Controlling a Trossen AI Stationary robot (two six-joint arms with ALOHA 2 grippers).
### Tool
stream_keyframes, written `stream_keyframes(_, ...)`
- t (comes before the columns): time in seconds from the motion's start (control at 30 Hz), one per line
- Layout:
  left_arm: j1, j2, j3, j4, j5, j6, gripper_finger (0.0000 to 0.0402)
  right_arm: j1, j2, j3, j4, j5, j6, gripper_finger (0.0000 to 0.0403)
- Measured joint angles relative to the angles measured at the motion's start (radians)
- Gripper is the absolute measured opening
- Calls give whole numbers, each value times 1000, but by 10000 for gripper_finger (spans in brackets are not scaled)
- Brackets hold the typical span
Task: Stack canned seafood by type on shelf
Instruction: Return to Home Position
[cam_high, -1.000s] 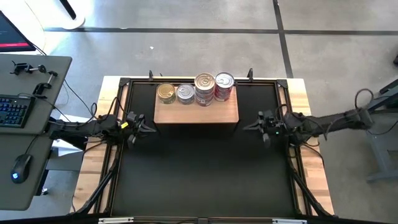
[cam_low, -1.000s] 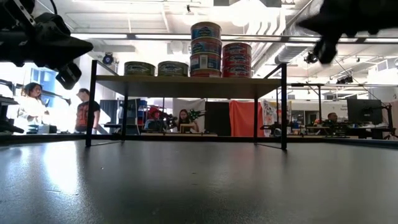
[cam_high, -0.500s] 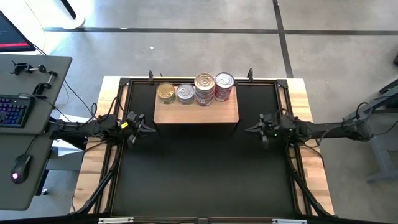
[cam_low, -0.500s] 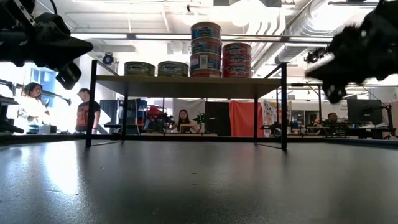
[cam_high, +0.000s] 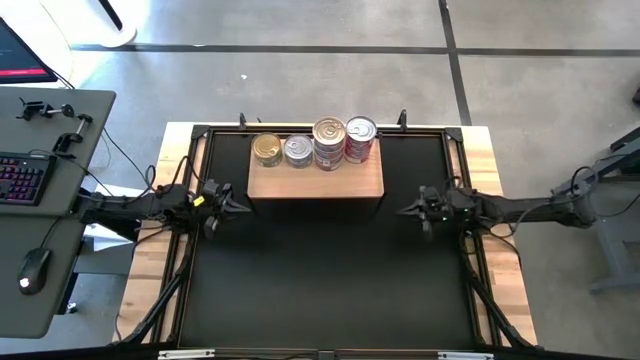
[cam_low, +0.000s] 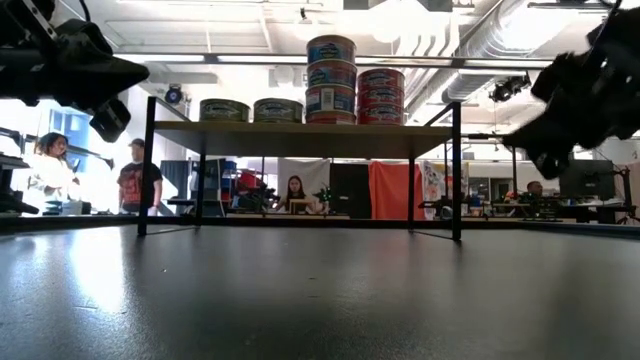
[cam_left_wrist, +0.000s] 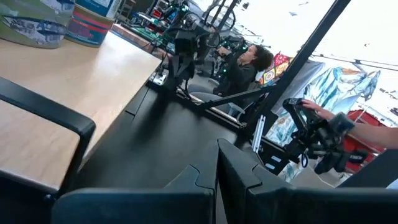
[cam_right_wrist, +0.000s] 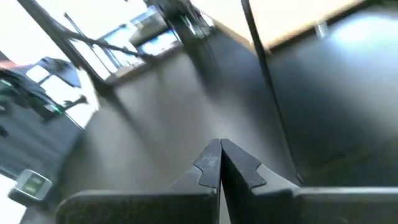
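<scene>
The shelf (cam_high: 315, 178) is a light wooden board on thin black legs at the table's far side. On it stands the canned seafood in a row: a gold-topped tin (cam_high: 267, 148), a silver-topped tin (cam_high: 298, 150), a stack of four mostly blue-labelled tins (cam_low: 331, 78) and a lower stack of red-labelled tins (cam_low: 381, 96). My left gripper (cam_high: 241, 205) hovers shut off the shelf's left end, pointing level toward the table's middle. My right gripper (cam_high: 402, 209) hovers shut off the shelf's right end, tipped slightly down. Neither holds anything.
The black tabletop (cam_high: 320, 280) spreads in front of the shelf, ringed by a black frame rail (cam_high: 470, 290). The shelf's thin black legs (cam_low: 456, 170) stand at its corners. Beyond the table, people sit and stand in the room (cam_low: 296, 192).
My right gripper has sunk from high above the table to about the shelf top's height and drawn back a little toward the table's right edge, staying shut. The tins and the shelf have kept their places.
</scene>
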Motion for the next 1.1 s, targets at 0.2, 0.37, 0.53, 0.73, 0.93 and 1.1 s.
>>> stream_keyframes(0.2,-18,0,0,-2,0,0,0,12,-200,0,0,6,0,0)
stream_keyframes(0.37,-24,0,0,0,-1,0,0,16,-262,0,70,8,0,0)
stream_keyframes(0.53,-24,0,0,1,-2,0,0,18,-253,0,74,16,0,0)
stream_keyframes(0.73,-24,0,0,-1,-2,0,0,18,-245,0,27,17,0,0)
stream_keyframes(0.93,0,0,0,-1,-5,0,0,18,-245,0,0,17,0,0)
stream_keyframes(1.1,14,5,-1,-1,-7,2,0,18,-245,0,1,17,0,0)
